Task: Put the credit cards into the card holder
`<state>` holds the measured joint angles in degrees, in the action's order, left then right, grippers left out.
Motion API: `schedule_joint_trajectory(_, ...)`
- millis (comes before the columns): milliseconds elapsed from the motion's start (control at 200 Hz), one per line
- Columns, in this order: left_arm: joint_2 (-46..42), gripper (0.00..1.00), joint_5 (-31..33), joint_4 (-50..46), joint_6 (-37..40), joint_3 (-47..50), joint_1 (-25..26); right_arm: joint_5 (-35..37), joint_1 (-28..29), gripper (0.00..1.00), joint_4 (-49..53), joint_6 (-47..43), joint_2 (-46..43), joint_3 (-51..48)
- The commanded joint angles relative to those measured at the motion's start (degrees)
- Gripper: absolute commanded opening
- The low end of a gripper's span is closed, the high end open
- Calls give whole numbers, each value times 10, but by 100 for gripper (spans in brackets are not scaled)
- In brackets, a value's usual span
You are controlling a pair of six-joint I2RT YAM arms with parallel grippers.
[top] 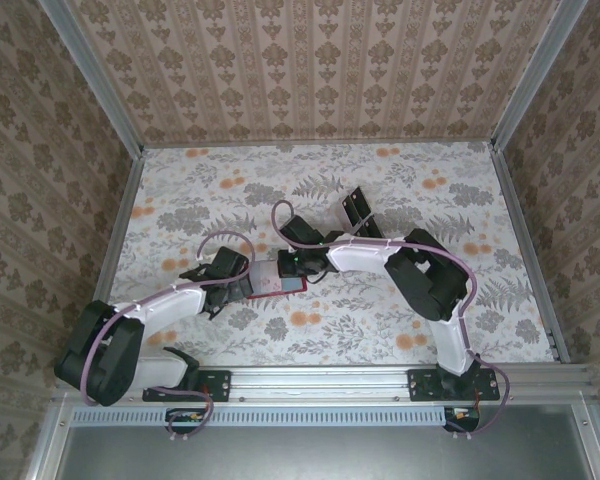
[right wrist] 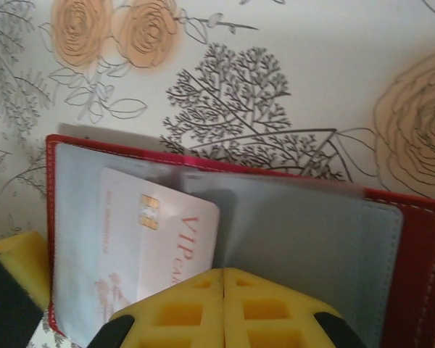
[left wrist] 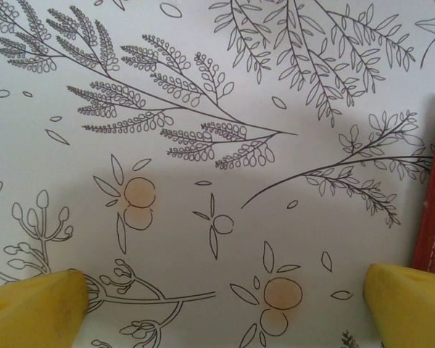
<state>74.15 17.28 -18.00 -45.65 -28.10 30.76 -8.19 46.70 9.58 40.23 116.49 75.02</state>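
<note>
On the floral tabletop (top: pixel 380 330), mid-front between the two arms, the red card holder (top: pixel 272 286) lies opened flat, pale pockets up. From the right wrist, a pinkish-white credit card (right wrist: pixel 156 246) with a chip and VIP lettering sits tilted. It appears partly tucked into the left pocket, lower end toward the fingers. Right end effector (right wrist: pixel 225 279) is pressed together over the holder's middle; can't tell whether it pinches the card edge or a pocket leaf. Left end effector (left wrist: pixel 221 308) is spread wide, nothing between, low over bare tabletop just beside the holder's red edge. Step looks like seating the card: straighten the tilt first, push along the pocket's axis, and keep force low so the holder doesn't slide. Left arm could pin the red edge as a brace. Risk: card buckles or catches on the pocket lip.
</note>
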Motion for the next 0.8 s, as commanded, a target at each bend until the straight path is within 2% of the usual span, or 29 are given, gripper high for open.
schedule_joint_trajectory(0,38,100,-65,74,3,25,2,-14,10,9,19,-4,19,26)
schedule_joint_trajectory(405,48,100,-71,84,4,26,2,-35,28,9,16,7,45,63)
schedule_joint_trajectory(795,49,100,-73,85,6,27,2,4,10,10,22,-4,-23,14)
